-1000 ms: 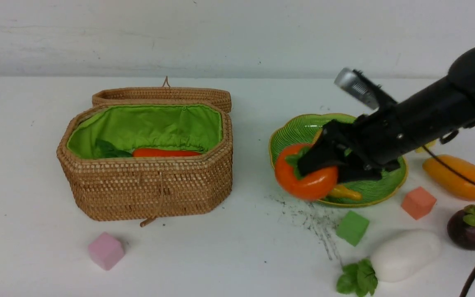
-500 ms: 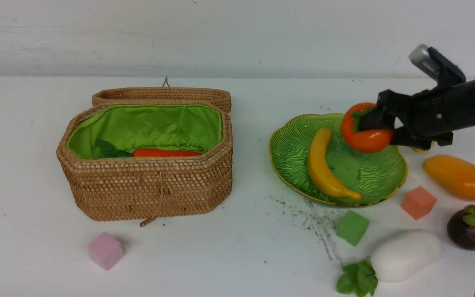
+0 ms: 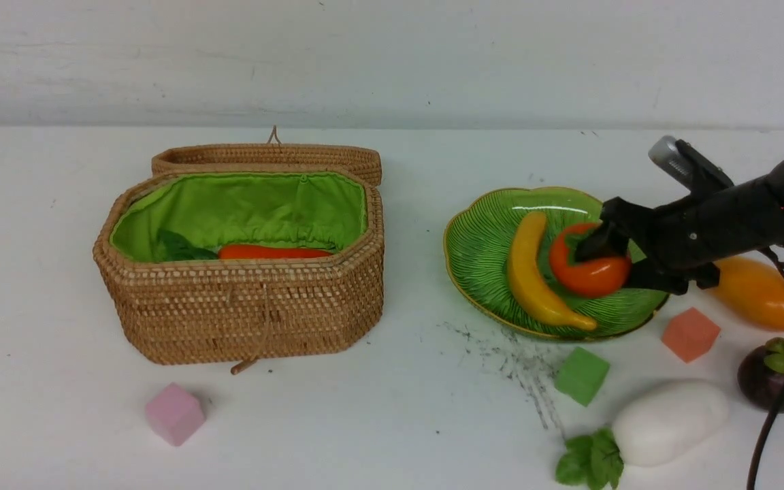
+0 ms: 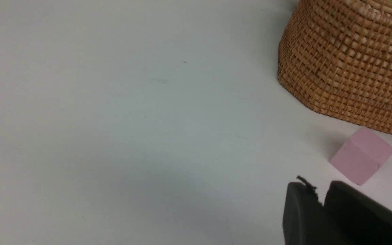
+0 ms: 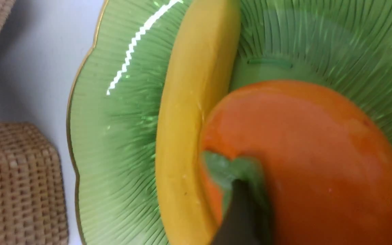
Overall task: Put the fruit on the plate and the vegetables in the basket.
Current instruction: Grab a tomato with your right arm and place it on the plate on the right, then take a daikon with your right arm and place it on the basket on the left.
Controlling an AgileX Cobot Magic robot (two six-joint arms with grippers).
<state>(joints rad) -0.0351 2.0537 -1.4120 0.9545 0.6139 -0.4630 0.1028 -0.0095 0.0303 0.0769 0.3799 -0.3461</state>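
Right hand (image 3: 608,267), black, reaches in from the right over the plate (image 3: 480,238), with its 2 fingers on either side of the orange persimmon (image 3: 586,275). The persimmon sits in the middle of the plate, against the yellow banana (image 3: 531,272) lying beside it. Whether the fingers squeeze the persimmon or only flank it cannot be told.

The right wrist view gives a close look that the front view lacks. 1 fingertip (image 5: 240,211) rests on the persimmon's green leaf cap, and the fruit's side touches the banana.

Only the front view shows the rest of the table (image 3: 392,422). The mango (image 3: 759,296) lies just right of the plate, partly behind the arm. The mangosteen (image 3: 770,378) is at the front right, and the white radish (image 3: 667,422) with green leaves lies in front of the plate. There are 3 small blocks in sight: a salmon cube (image 3: 690,333), a green cube (image 3: 581,376) and a pink cube (image 3: 174,413).

The open basket (image 3: 242,306) stands well left of the plate, lid (image 3: 266,156) tipped back. An orange-red carrot (image 3: 273,252) and something dark green lie inside on its green lining.

Left hand (image 4: 320,200) appears only in the left wrist view. Its 2 fingers are together with nothing between them, near the pink cube and a corner of the basket.
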